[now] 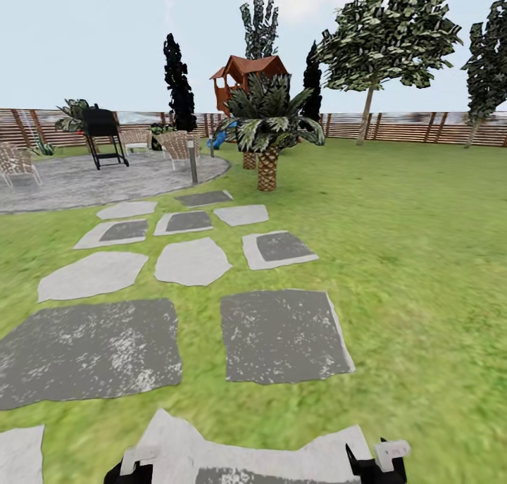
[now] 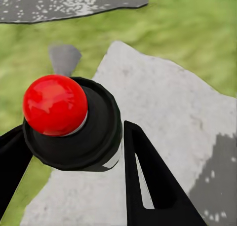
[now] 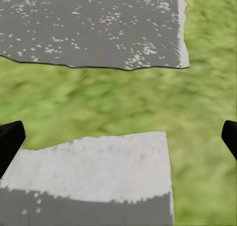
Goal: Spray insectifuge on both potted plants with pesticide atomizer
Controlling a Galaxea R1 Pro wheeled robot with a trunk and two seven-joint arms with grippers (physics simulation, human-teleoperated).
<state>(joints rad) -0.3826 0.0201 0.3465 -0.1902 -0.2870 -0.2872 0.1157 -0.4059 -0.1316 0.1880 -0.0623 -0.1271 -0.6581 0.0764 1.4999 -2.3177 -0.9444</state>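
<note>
Seen from above in the left wrist view, the pesticide atomizer (image 2: 69, 120) shows a red dome on top, a dark round body and a sliver of white label. My left gripper (image 2: 71, 130) is shut on it, with a black finger (image 2: 148, 181) against each side, above a pale stepping stone (image 2: 163, 112). In the head view the left gripper (image 1: 130, 470) sits at the bottom edge. My right gripper (image 3: 118, 132) is open and holds nothing, above grass and stone; in the head view it (image 1: 377, 463) is low on the right. The potted plants are out of view.
Grey stepping stones (image 1: 282, 336) lead across the lawn to a paved circle (image 1: 77, 181) with a black grill (image 1: 103, 135), wicker chairs (image 1: 176, 146) and a grey bollard lamp (image 1: 192, 161). A palm (image 1: 267, 135) stands ahead. A slatted fence (image 1: 415, 126) closes the back.
</note>
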